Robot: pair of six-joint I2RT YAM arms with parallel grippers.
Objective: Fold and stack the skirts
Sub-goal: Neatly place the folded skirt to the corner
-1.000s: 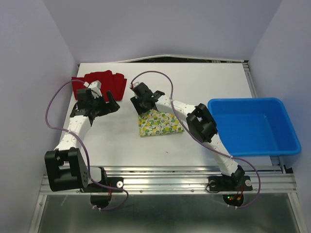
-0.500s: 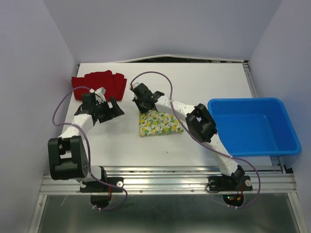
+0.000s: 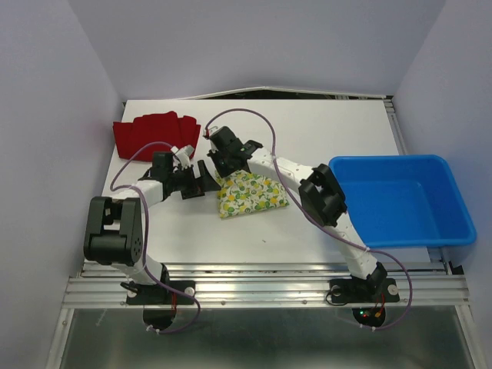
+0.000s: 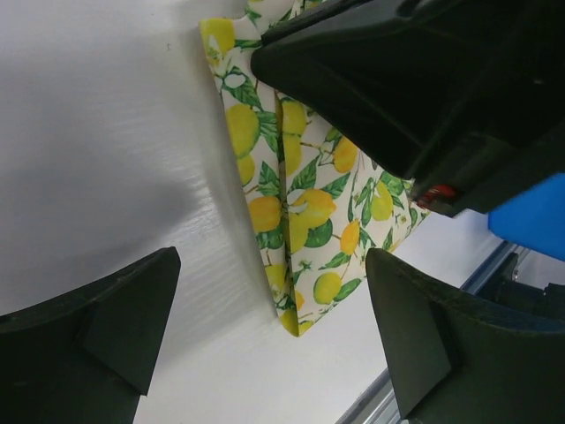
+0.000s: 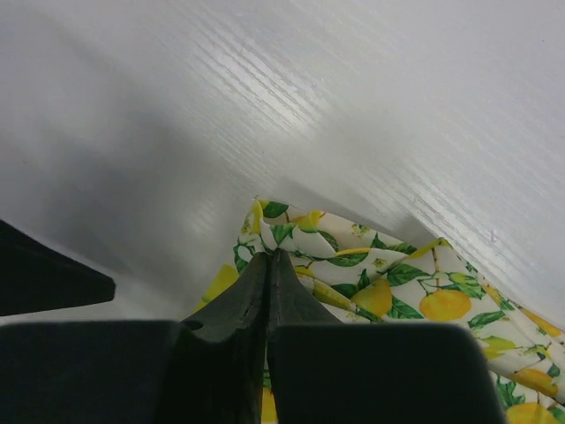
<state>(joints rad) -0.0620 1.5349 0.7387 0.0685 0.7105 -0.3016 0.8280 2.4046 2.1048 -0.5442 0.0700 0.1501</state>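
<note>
right gripper (image 5: 269, 258) has its two black fingers pressed together, and we read the far-left corner of the folded white lemon-print cloth skirt (image 3: 250, 196) as nipped between their tips. left gripper (image 4: 272, 265) is spread wide and holds nothing.

what matters for the next move is how the lemon skirt lies to that open gripper. in the top view the skirt sits mid-table, just to the right of the left gripper, and its long side runs left to right. its left folded edge runs from far to near, squarely across the gripper's line of approach. in the left wrist view that same edge runs up the picture in the gap between the two fingers, which do not touch it.

we judge the left arm the nearer one to the free near-left corner, so a short reach to the right should bring the edge within its grasp.

the plain red cloth skirt with a pleated edge (image 3: 157, 131) lies at the far-left corner of the white table (image 3: 330, 131), well apart from the lemon skirt, so stacking remains undone.
</note>
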